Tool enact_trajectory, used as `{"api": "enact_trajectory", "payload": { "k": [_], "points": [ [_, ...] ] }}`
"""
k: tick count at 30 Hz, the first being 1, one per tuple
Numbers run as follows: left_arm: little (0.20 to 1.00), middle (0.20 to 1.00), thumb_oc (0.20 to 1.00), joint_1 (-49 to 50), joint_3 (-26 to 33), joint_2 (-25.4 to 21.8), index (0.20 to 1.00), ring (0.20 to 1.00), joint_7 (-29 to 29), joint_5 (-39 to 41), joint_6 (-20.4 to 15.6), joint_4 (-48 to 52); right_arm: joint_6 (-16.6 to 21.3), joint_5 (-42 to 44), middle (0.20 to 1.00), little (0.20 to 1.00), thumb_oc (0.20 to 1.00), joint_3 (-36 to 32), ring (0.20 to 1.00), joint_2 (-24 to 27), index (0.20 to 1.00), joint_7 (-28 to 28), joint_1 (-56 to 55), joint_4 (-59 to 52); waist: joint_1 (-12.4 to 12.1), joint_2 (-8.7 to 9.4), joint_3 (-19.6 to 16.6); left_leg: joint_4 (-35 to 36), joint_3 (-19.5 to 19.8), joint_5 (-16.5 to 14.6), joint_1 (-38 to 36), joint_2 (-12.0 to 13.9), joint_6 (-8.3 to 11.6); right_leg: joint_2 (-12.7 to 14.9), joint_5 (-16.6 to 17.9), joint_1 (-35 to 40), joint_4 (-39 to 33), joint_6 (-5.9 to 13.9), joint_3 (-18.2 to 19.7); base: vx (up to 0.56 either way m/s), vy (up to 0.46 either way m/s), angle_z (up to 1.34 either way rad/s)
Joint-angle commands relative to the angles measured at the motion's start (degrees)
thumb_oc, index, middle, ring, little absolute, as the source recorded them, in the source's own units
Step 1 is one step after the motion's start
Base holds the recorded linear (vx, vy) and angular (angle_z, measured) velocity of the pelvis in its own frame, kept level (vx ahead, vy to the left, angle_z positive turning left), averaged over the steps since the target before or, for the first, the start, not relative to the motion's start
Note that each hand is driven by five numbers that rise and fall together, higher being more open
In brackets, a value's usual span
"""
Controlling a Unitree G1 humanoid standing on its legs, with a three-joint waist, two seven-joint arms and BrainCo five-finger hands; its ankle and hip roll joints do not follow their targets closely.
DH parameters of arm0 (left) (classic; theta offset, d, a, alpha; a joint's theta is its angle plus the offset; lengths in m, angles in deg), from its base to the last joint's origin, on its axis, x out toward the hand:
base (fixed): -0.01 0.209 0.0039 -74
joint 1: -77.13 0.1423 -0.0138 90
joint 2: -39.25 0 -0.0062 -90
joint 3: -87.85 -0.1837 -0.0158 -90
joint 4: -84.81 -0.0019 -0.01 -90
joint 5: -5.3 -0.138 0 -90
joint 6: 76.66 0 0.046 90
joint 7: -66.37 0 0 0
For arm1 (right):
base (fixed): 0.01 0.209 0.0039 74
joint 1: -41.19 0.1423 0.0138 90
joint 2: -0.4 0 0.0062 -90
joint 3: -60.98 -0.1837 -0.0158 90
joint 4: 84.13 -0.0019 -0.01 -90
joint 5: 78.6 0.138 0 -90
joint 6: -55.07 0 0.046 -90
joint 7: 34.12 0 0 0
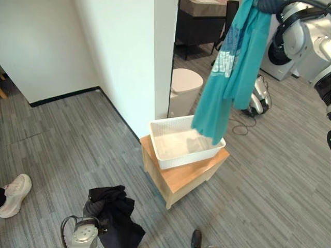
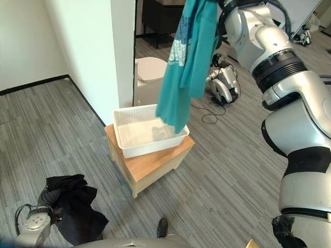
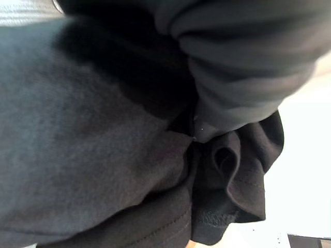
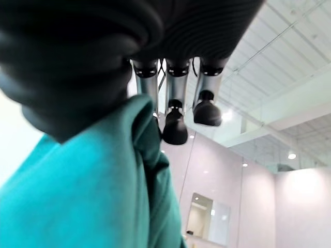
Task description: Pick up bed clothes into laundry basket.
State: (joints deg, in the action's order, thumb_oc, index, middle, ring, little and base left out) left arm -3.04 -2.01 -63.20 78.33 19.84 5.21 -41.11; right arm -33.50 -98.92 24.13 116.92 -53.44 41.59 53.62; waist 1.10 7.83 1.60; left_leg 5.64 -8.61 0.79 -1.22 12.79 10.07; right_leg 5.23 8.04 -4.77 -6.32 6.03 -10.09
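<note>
While the right hand (image 4: 176, 111) is raised at the upper right of the frame, its fingers (image 4: 175, 126) are curled over the teal garment (image 1: 232, 67), which hangs down with its lower end over the right rim of the white laundry basket (image 1: 170, 157). That basket sits at centre frame on a small wooden worktop (image 1: 194, 173), itself standing on grey carpet (image 1: 67, 139). At lower left, the left hand (image 1: 93, 209) is buried in a black garment (image 1: 121, 214); its fingers are closed on the cloth. A person's white shoe (image 1: 14, 194) shows at the left edge.
</note>
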Motion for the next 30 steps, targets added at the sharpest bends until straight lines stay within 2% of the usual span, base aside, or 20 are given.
{"api": "enact_trajectory", "payload": {
  "k": [1,16,20,25,30],
  "points": [
    [0.2,0.2,0.2,-6.7,-0.6,-6.0,0.2,0.2,0.0,-1.0,-2.8,4.1,-1.1,-0.5,0.2,0.2,0.2,-0.7,0.2,1.2,0.2,-1.5,9.5,3.5,-2.0,2.7,3.2,-0.6,-1.1,-3.1,-4.9,-1.1,-1.21,4.4,-3.6,3.4,1.3,4.47,0.7,0.0,0.0,0.0],
    [0.2,0.2,0.2,-6.4,-1.0,-6.2,0.2,0.2,-0.1,-1.8,-2.8,3.6,-1.8,-0.6,0.2,0.2,0.2,0.3,0.2,-0.1,0.2,-1.9,10.8,12.4,-4.9,3.81,4.9,-0.6,0.2,-2.6,-2.0,-1.8,-1.2,5.7,-2.8,2.3,1.3,5.15,-0.7,0.0,0.0,0.05],
    [0.2,0.2,0.2,-7.2,-1.6,-6.4,0.2,0.2,-0.1,-2.2,-3.0,3.7,-2.1,-2.4,0.2,0.2,0.2,2.6,0.2,0.8,0.2,-1.7,12.0,13.9,-5.3,3.83,5.6,-0.6,0.7,-2.2,-1.0,-1.8,-0.94,5.8,-2.8,1.7,1.3,5.14,-1.0,0.0,-0.015,0.12],
    [0.2,0.2,0.2,-8.4,-2.6,-6.2,0.2,0.2,0.2,-2.8,-3.1,3.4,-2.5,-3.2,0.2,0.2,0.2,4.1,0.2,3.0,0.2,-1.2,12.0,14.2,-5.2,3.11,6.9,-0.6,1.3,-1.7,0.6,-1.8,-0.73,5.9,-2.7,0.6,1.3,5.08,-1.0,-0.03,-0.024,0.03],
    [0.2,0.2,0.2,-10.6,-3.8,-5.6,0.2,0.2,0.8,-2.8,-2.9,3.3,-3.1,-3.8,0.2,0.2,0.2,-0.1,0.2,0.1,0.2,-1.5,5.6,12.3,-5.3,0.77,9.4,-0.6,1.1,-0.9,2.5,-1.8,-0.81,6.0,-2.2,-2.0,1.3,4.81,-0.3,-0.08,-0.016,-0.01]
  ]
}}
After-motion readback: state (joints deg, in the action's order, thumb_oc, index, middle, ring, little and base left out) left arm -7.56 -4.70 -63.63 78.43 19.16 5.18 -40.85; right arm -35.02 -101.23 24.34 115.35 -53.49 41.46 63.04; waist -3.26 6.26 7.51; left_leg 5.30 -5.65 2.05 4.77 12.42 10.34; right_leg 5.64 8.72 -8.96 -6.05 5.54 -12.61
